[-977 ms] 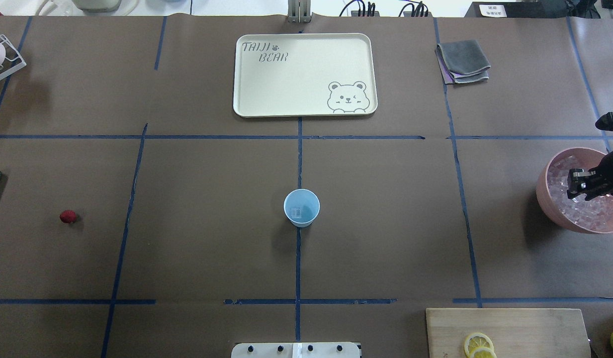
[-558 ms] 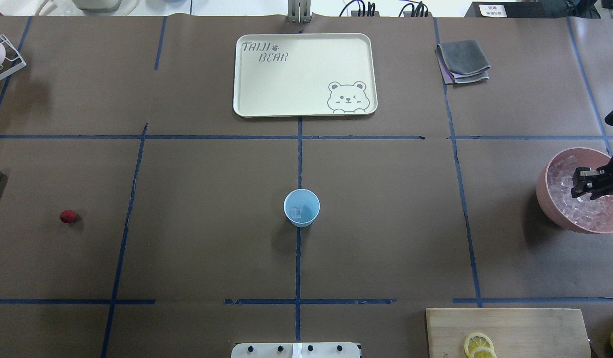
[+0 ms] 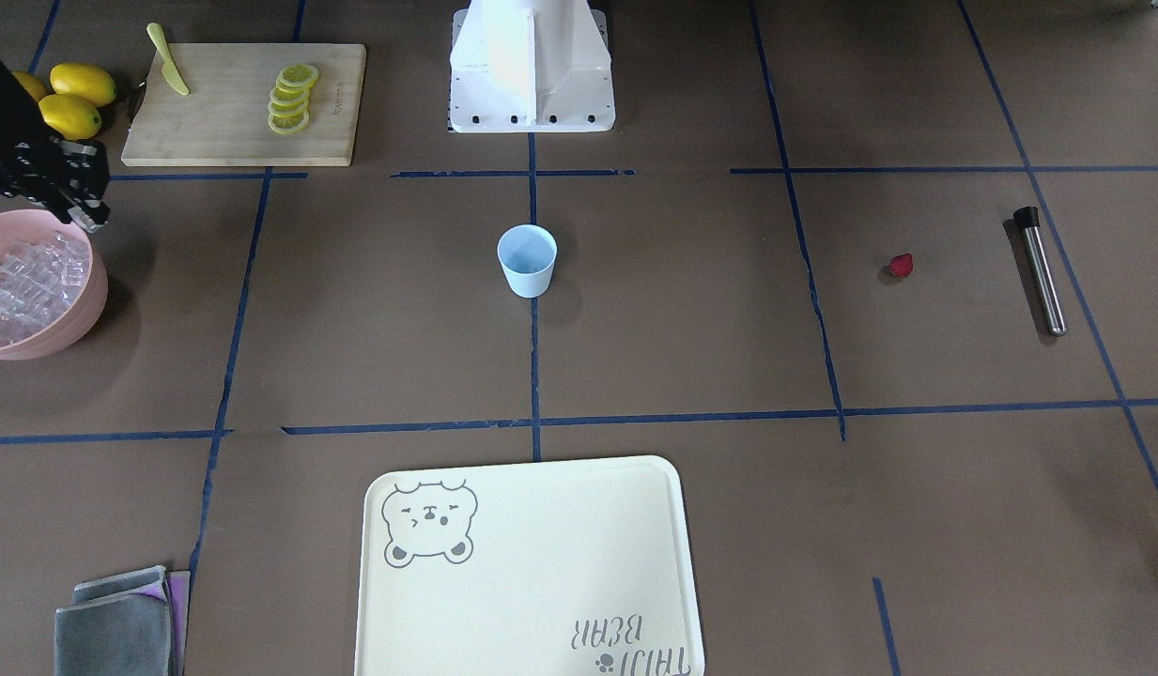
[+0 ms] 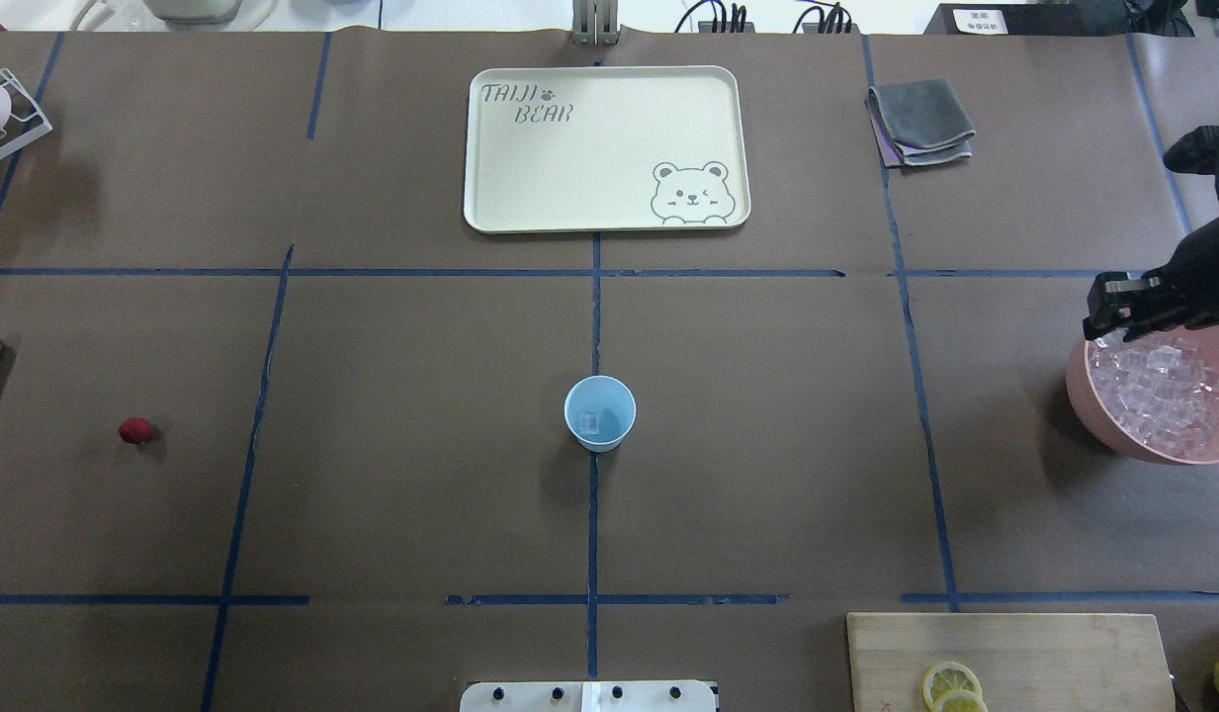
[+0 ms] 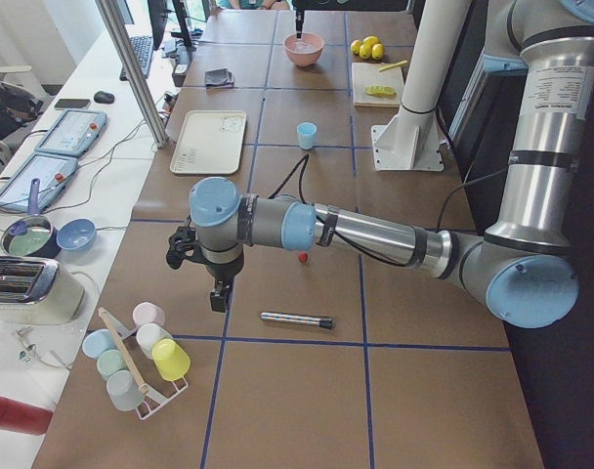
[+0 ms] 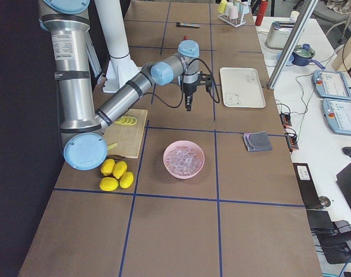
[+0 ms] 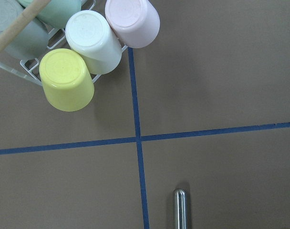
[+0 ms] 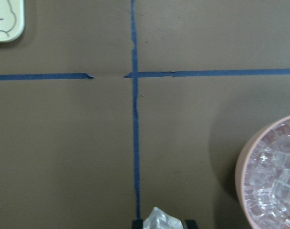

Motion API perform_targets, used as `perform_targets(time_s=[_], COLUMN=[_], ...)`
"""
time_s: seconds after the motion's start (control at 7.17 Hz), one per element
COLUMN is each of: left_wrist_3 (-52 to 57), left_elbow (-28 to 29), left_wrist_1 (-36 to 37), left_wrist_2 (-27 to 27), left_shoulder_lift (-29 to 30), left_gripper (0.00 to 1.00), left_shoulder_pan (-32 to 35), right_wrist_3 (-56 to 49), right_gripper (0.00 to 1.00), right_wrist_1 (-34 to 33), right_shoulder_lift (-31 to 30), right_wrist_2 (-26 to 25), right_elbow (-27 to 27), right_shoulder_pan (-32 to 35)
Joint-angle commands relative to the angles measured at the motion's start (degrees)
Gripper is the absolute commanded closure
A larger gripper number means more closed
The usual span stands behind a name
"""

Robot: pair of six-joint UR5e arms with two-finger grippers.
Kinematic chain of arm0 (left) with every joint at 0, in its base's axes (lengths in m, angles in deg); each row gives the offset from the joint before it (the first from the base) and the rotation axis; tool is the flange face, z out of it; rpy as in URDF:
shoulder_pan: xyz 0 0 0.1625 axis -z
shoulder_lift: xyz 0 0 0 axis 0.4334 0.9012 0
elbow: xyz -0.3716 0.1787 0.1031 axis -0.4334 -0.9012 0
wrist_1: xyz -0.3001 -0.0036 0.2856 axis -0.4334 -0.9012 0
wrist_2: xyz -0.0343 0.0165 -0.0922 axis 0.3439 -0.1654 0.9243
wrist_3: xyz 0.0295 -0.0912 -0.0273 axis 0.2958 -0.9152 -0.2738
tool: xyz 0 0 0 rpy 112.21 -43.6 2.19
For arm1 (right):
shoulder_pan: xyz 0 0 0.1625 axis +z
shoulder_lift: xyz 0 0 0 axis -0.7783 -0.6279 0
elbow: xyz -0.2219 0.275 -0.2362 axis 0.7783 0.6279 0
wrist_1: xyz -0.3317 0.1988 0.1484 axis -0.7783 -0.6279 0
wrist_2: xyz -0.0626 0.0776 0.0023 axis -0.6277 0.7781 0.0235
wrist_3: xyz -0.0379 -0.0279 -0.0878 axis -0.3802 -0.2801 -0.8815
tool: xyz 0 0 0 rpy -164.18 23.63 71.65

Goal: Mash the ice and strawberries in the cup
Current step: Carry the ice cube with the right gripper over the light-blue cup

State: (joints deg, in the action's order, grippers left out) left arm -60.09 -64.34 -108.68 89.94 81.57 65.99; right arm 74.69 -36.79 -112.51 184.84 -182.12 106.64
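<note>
The light blue cup [image 4: 600,413] stands upright at the table's middle with one clear ice cube [image 4: 590,423] in it; it also shows in the front view [image 3: 527,260]. The heap of ice [image 4: 1163,396] fills the pink bowl [image 4: 1079,381] at the right. My right gripper [image 4: 1103,314] hangs above the bowl's far left rim, shut on an ice cube [image 8: 159,218]. The dark red strawberry [image 4: 134,430] lies on the table at the left. My left gripper [image 5: 219,293] hangs above the table beside the cup rack; its jaws are wide open.
A metal rod [image 3: 1041,272] lies beyond the strawberry at the left. A cream bear tray [image 4: 606,148] and folded grey cloths [image 4: 920,121] lie at the back. A cutting board [image 3: 245,89] with lemon slices, a yellow knife and whole lemons [image 3: 71,99] lie near the base. A cup rack [image 7: 78,47] stands far left.
My right gripper has risen out of the pink bowl and moved toward the back and left, with an ice cube between its fingers. The cup and strawberry have not moved.
</note>
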Motion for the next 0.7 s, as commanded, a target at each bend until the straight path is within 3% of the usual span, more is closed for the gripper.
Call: perform_targets(time_s=[0.0,0.28,0.56], left_wrist_3=[0.00,0.00,0.00], left_elbow=[0.17,0.96,0.87], left_wrist_1=[0.00,-0.08,0.00], left_wrist_2=[0.00,-0.09,-0.09], left_shoulder_lift=[0.01,0.10,0.10], left_gripper=[0.00,0.00,0.00], left_shoulder_pan=[0.00,-0.09,-0.09], right_wrist_3=[5.14,15.19,24.91], right_gripper=[1.00,1.00,1.00], right_wrist_1=[-11.77,-11.70,-2.54], right_shoulder_lift=[17.95,29.05,34.94], right_wrist_2=[-2.83,-8.01,-12.84], right_elbow=[4.27,12.44,21.83], right_shoulder_pan=[-7.60,-15.86,-24.12])
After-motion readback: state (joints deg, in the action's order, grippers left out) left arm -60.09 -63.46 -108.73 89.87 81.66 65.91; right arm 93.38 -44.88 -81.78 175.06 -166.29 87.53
